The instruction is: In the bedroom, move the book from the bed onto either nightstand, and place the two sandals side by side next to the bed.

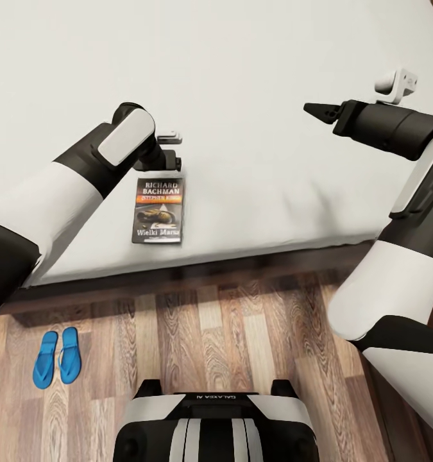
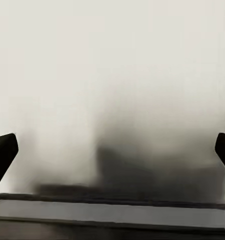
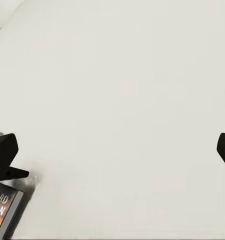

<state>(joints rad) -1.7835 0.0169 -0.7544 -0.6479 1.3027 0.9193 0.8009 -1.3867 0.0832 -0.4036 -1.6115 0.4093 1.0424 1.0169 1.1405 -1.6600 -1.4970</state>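
book [image 1: 158, 210]: dark cover, white lettering, orange band, flat on bed [image 1: 254, 96] | left pincer [image 2: 112, 150]: wide apart, empty

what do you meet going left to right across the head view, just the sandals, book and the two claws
sandals on the floor → left claw at the book's far edge → book on the bed → right claw over the mattress

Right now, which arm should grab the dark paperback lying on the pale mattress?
Left, probably. The left gripper hovers open at the dark paperback's top edge; the right gripper hangs far off over bare pale mattress.
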